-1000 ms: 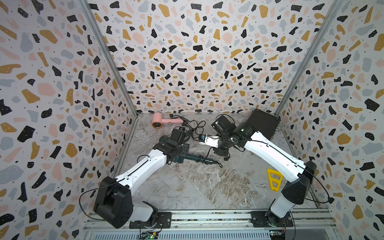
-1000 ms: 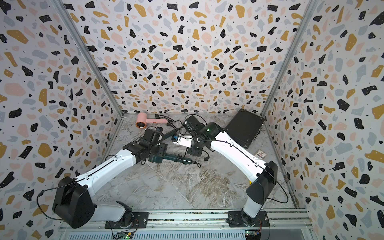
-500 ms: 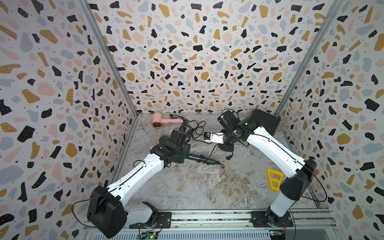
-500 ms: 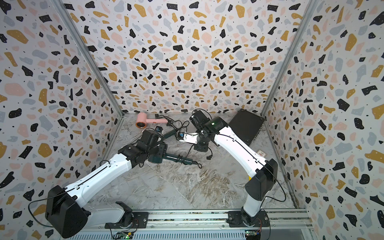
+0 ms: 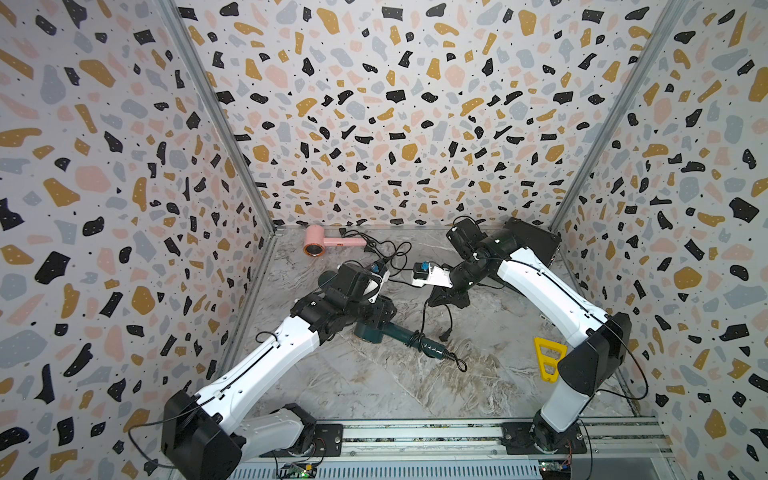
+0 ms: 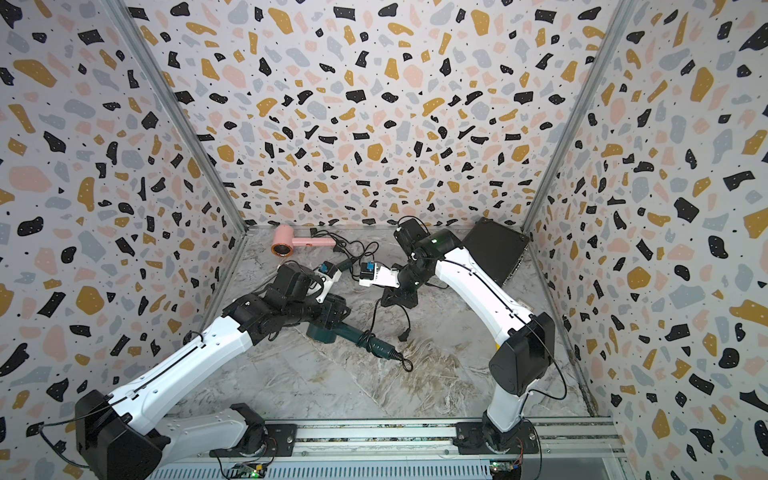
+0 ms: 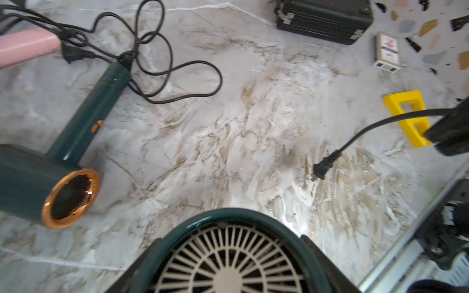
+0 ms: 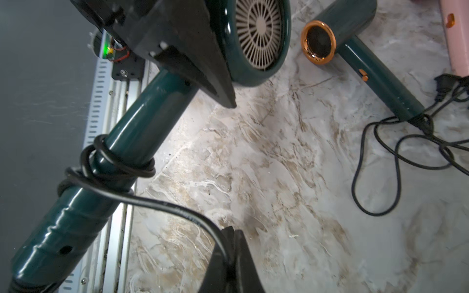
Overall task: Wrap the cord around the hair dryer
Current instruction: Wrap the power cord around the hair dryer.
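Right wrist view: right end effector (image 8: 233, 236) is clenched on the cord (image 8: 121, 172). From the pinch the cord runs up to a few turns looped around the handle of the dark green hair dryer (image 8: 142, 121). Left end effector (image 5: 376, 318) grips that dryer by its head at mid worktop (image 5: 395, 395), handle angled toward front right; can't tell if it's lifted clear. Plug (image 7: 323, 166) sits low by the surface, contact unclear. Second green dryer (image 7: 88, 106) lies flat further back, pink dryer (image 5: 328, 243) along the back wall.

Containers: black case (image 7: 324, 17) at back right, lid shut, contents not visible. Small card box (image 7: 385, 50) nr it, also shut. Yellow plastic piece (image 7: 406, 111) lies nr the right arm's base.
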Controlling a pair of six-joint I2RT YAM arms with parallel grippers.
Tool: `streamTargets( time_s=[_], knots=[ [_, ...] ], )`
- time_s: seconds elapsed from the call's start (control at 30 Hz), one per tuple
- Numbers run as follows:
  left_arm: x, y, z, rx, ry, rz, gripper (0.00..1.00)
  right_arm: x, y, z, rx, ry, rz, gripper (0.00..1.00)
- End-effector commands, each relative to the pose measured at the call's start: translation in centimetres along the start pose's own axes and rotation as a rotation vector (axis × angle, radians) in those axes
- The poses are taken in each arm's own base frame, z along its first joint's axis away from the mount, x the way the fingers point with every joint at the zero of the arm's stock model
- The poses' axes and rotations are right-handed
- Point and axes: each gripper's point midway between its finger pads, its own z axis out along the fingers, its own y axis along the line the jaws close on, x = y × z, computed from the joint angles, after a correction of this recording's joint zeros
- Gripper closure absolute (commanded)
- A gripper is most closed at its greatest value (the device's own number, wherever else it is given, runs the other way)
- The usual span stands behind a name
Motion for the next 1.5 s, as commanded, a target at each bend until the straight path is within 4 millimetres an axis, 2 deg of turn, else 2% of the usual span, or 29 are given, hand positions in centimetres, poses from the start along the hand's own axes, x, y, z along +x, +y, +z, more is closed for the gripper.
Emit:
streamTargets(
  time_s=[0.0,0.1,0.2,0.3,0.4,0.47,0.53,0.63,0.77,0.87,1.0,1.1,1.23,1.33,1.47],
  knots=[
    [0.4,-5.3,-1.5,0.283,-0.014,0.038,1.0,-1.0,-2.2,-1.4,0.022,-0.139,0.024,1.0],
    [-1.0,-6.5,-2.7,0.344,-0.087,0.03,1.0,-1.0,-2.7,-1.8,0.0,-0.21,0.082,1.0],
    [-2.5,-7.3,-4.0,0.386,-0.161,0.008,1.0,-0.4,-3.2,-1.2,-0.015,-0.232,0.142,1.0],
    [-3.9,-6.8,-4.9,0.349,-0.218,-0.034,1.0,0.5,-3.4,-0.4,-0.015,-0.241,0.191,1.0],
    [-4.7,-4.8,-5.0,0.235,-0.228,-0.099,1.0,1.5,-3.9,0.0,0.018,-0.276,0.221,0.97],
    [-4.6,-4.0,-4.9,0.18,-0.204,-0.117,1.0,1.9,-4.1,-0.2,0.042,-0.31,0.233,0.9],
    [-4.4,-3.7,-4.7,0.165,-0.179,-0.125,1.0,2.2,-3.9,-0.4,0.036,-0.348,0.251,0.72],
    [-4.6,-3.9,-4.8,0.173,-0.175,-0.127,1.0,2.7,-3.5,-0.3,0.031,-0.359,0.265,0.58],
    [-5.2,-4.3,-5.0,0.189,-0.177,-0.141,1.0,3.7,-3.7,-0.1,0.053,-0.373,0.302,0.46],
    [-5.8,-4.4,-5.3,0.186,-0.17,-0.151,1.0,4.8,-4.7,-0.2,0.11,-0.427,0.342,0.39],
    [-6.4,-4.1,-5.5,0.154,-0.129,-0.15,1.0,5.9,-5.8,-0.6,0.19,-0.545,0.352,0.37],
    [-7.3,-4.1,-5.9,0.136,-0.104,-0.15,1.0,7.1,-6.4,-0.1,0.256,-0.564,0.386,0.36],
    [-8.6,-4.4,-6.7,0.135,-0.108,-0.145,1.0,10.6,-7.7,1.0,0.427,-0.567,0.501,0.36],
    [-9.6,-4.6,-7.2,0.133,-0.103,-0.124,1.0,12.3,-7.1,1.4,0.492,-0.577,0.535,0.36],
    [-10.4,-4.7,-7.7,0.131,-0.103,-0.101,1.0,12.7,-5.2,2.2,0.449,-0.629,0.552,0.35]
  ],
)
